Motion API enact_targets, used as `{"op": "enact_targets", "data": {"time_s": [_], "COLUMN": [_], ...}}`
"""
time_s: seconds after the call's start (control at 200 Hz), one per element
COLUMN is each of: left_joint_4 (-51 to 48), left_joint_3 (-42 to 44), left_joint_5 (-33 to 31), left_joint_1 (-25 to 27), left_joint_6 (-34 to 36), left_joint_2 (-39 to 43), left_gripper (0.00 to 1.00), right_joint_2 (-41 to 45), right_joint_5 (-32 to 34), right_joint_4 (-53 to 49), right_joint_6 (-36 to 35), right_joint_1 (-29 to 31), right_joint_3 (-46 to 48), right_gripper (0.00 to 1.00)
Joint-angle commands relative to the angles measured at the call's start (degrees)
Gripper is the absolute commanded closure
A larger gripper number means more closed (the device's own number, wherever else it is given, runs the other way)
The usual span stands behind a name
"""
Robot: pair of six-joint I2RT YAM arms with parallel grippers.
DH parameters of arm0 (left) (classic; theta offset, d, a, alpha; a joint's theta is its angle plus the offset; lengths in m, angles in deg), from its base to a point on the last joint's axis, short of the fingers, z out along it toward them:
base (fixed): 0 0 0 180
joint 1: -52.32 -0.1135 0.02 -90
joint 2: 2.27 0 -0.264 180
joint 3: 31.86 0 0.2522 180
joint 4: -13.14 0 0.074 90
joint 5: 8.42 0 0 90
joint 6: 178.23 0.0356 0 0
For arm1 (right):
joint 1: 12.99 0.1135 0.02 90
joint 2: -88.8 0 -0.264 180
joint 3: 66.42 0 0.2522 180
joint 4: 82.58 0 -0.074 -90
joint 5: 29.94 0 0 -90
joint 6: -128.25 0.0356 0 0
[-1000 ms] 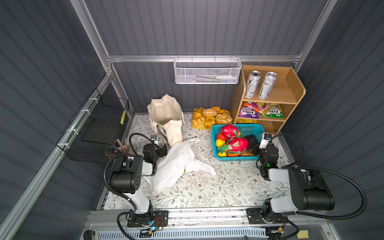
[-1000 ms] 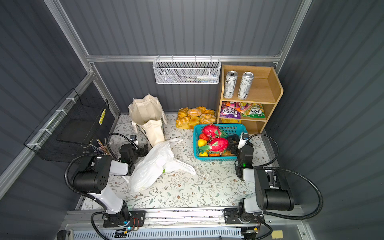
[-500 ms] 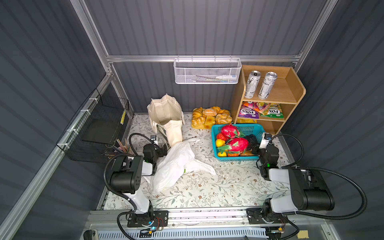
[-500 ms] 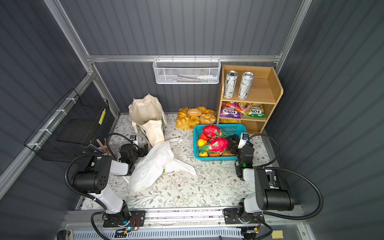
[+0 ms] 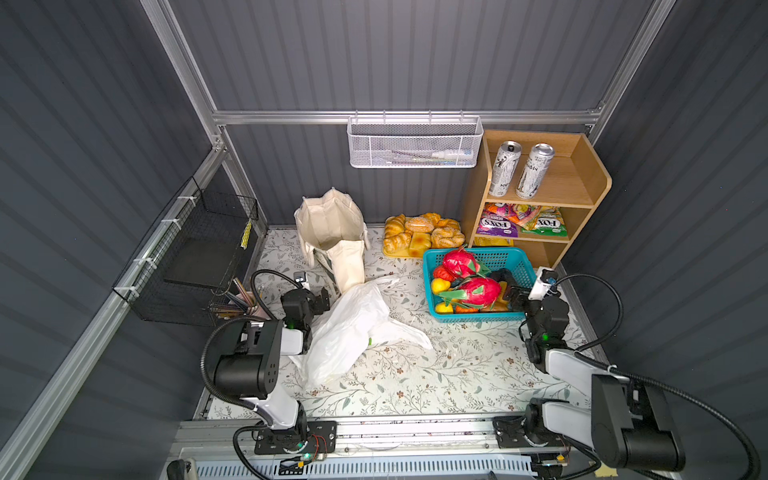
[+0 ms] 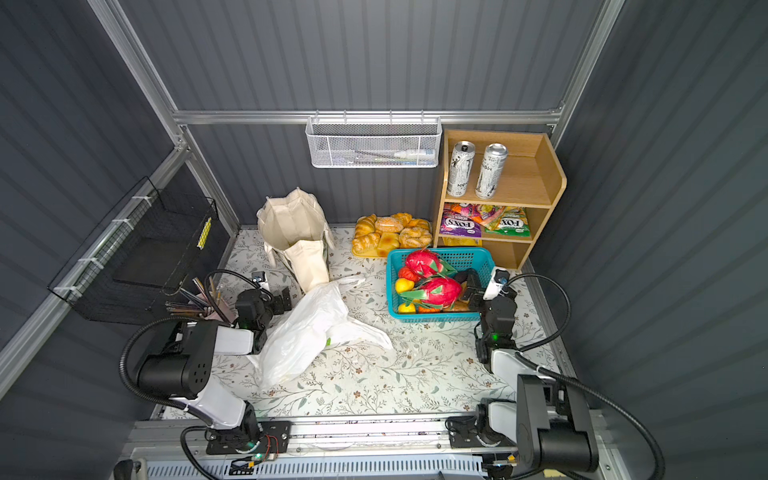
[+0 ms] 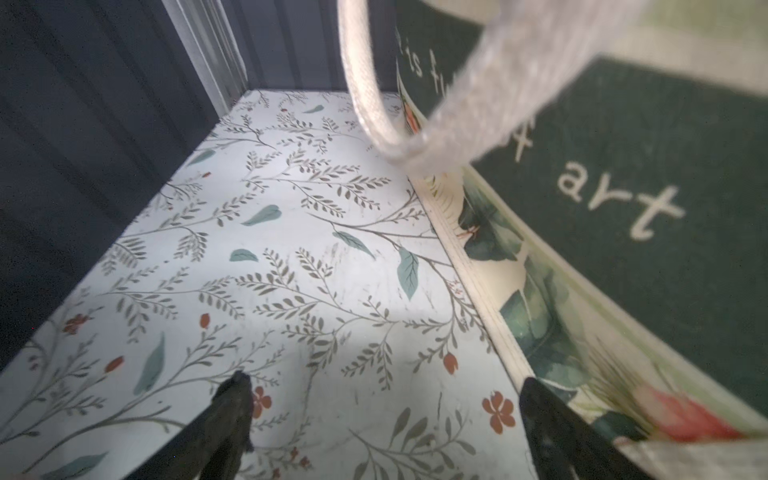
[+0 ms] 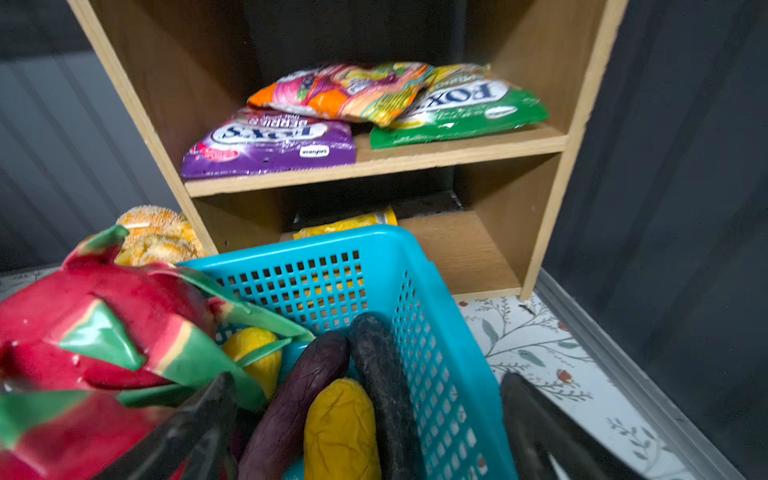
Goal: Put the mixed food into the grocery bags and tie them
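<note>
Cream canvas tote (image 5: pixel 332 232) stands upright near the back wall, mouth open upward. Just in front of it the thin white plastic carrier bag (image 5: pixel 349 328) lies crumpled flat on the floral worktop (image 5: pixel 415 374), its long axis slanting from the left arm toward the blue plastic basket (image 5: pixel 478 318) of fruit. Tall silver-white drink cans (image 5: pixel 504 168) stand on end on the top level of the wooden shelf unit (image 5: pixel 582 183). The purple FOX'S sweets pouch (image 5: pixel 496 224) lies flat one level down. The small orange-yellow packet (image 8: pixel 345 224), barely seen from above, shows plainly in the right wrist view, flat in the bottom compartment behind the basket. Only the left wrist view shows the tote's dark green lettered side (image 7: pixel 623 208) and hanging strap (image 7: pixel 365 95). The left fingers (image 7: pixel 228 424) are apart over bare worktop beside the tote, gripping nothing. The right fingers (image 8: pixel 536 424) are apart and empty, either side of the basket's wall.
</note>
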Motion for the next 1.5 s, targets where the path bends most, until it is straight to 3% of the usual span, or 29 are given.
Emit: {"op": "enact_targets", "data": {"time_s": [0.0,0.12,0.25,0.44,0.62,0.68,0.765,0.901,1.011,1.096,1.336,1.406,1.496], "left_joint_4": [-6.7,-11.3,-24.0,-48.5,-62.0,-64.8,-66.4,-67.2,-71.0,-77.7,-103.2,-107.8,-107.4], "left_joint_3": [-3.2,-5.0,-10.0,-18.8,-21.3,-22.7,-26.4,-37.1,-50.2,-63.2,-97.7,-102.1,-101.2], "left_joint_5": [-2.1,-2.7,-2.6,0.9,7.4,9.4,13.0,15.1,8.0,4.8,-9.2,-13.2,-15.6], "left_joint_1": [-0.3,-0.3,-0.3,-0.2,-0.3,-0.3,-0.1,3.5,14.0,18.3,24.5,25.1,25.1], "left_joint_6": [-1.4,-1.9,-5.1,-12.3,-16.6,-17.4,-18.7,-18.8,-12.1,-8.8,-1.2,-0.1,0.4], "left_joint_2": [3.8,6.5,11.3,21.6,33.6,36.2,36.8,29.8,19.2,9.0,-19.8,-24.5,-26.3], "left_gripper": [0.0,0.0,0.0,0.0,0.0,0.0,0.0,0.0,0.0,0.0,0.0,0.0,0.0], "right_joint_2": [5.3,10.4,16.5,26.9,26.0,25.4,23.9,18.7,12.0,7.1,-1.0,-1.4,-1.4], "right_joint_5": [3.9,6.7,7.5,-8.1,-23.3,-26.4,-25.7,-19.1,-16.1,-13.1,-10.2,-9.5,-8.5], "right_joint_4": [-10.9,-23.2,-35.8,-40.5,-51.9,-54.3,-57.2,-59.0,-59.8,-61.7,-65.4,-65.8,-66.1], "right_joint_6": [5.3,16.1,25.3,28.4,27.1,26.7,26.0,25.3,24.9,24.8,26.0,25.6,25.2], "right_joint_1": [-0.2,-0.2,-0.6,-0.9,0.0,1.7,6.8,19.7,28.9,33.8,37.2,37.3,37.3], "right_joint_3": [-2.6,-5.9,-9.6,-11.8,-22.5,-24.9,-27.5,-31.2,-35.2,-39.0,-46.4,-47.1,-47.0], "right_gripper": [0.01,0.01,0.01,0.01,0.01,0.01,0.02,0.04,0.05,0.06,0.07,0.07,0.07]}}
